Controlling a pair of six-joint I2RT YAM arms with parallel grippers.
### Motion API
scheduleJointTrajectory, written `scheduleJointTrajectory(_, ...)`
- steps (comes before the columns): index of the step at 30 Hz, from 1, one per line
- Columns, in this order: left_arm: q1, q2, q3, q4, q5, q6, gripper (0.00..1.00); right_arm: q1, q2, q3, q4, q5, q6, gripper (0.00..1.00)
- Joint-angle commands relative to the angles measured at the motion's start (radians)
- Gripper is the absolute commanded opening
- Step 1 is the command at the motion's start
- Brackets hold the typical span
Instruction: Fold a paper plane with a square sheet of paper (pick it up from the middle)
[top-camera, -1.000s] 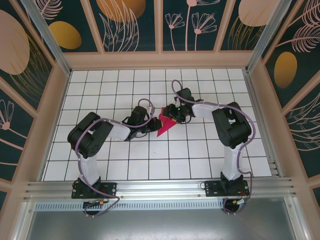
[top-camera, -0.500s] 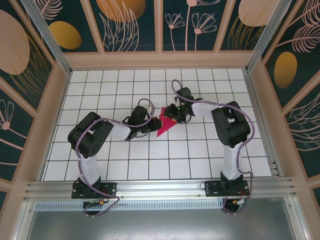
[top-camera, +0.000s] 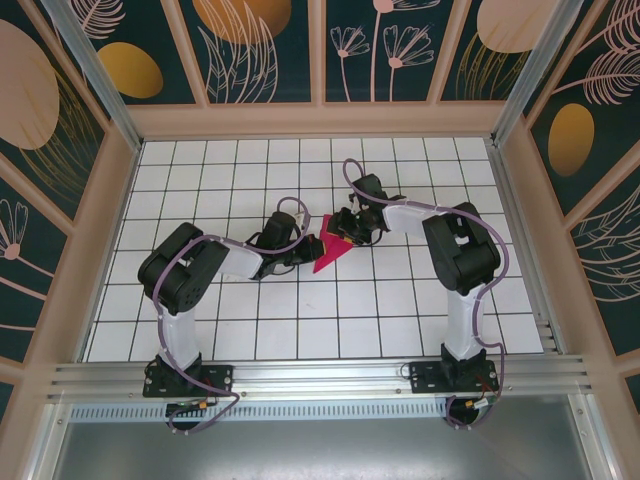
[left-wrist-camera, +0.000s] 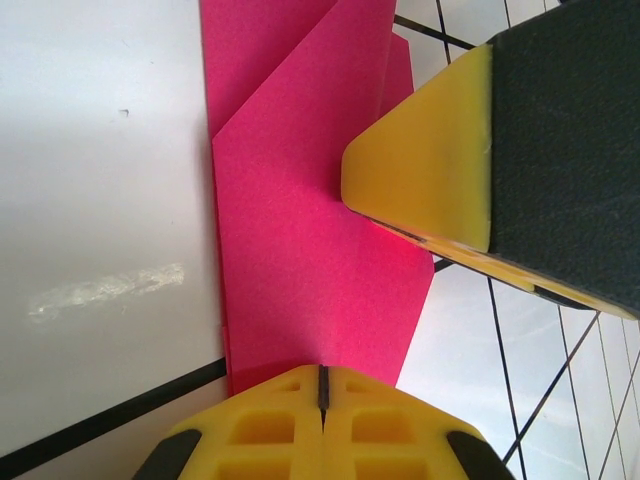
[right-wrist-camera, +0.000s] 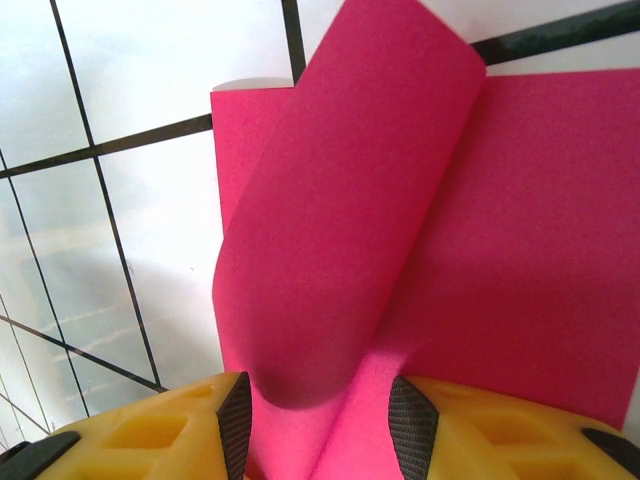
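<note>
**At mid-table: one hand pins, the other is set around a flap**

Near the middle of the gridded table lies the square sheet of paper, by now a smaller magenta shape with diagonal folds, flanked by both arms. On its near-left edge sits the left hand, fingers nearly closed, most likely with the paper pinched between them. That looks deliberate: pinching fingers act as an anchor, so thin paper cannot slide or spin while the other side is worked.

From the far right comes the right hand, jaws about half open around a curled flap that rises off the sheet and rolls over. The curl leaves part of the gap free and does not touch both pads, so I judge it not held yet. A soft hold would suit the step, since the flap must bend over without taking a stray crease. One right finger stands close over the sheet just beyond the pinned edge, so the fold is probably meant to land between the hands. No finished dart yet; the folding is partway.
</note>
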Motion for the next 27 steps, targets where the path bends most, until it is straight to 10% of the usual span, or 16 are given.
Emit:
scheduleJointTrajectory(1,-0.003,0.025,0.018,-0.026,-0.003,0.008,0.06,-0.007,0.186,-0.071,-0.115,0.199,-0.023,0.47)
scheduleJointTrajectory(27,-0.003,0.081,0.041,-0.201,-0.011,0.052,0.00,-0.018,0.000,-0.013,-0.052,0.036,-0.042,0.45)
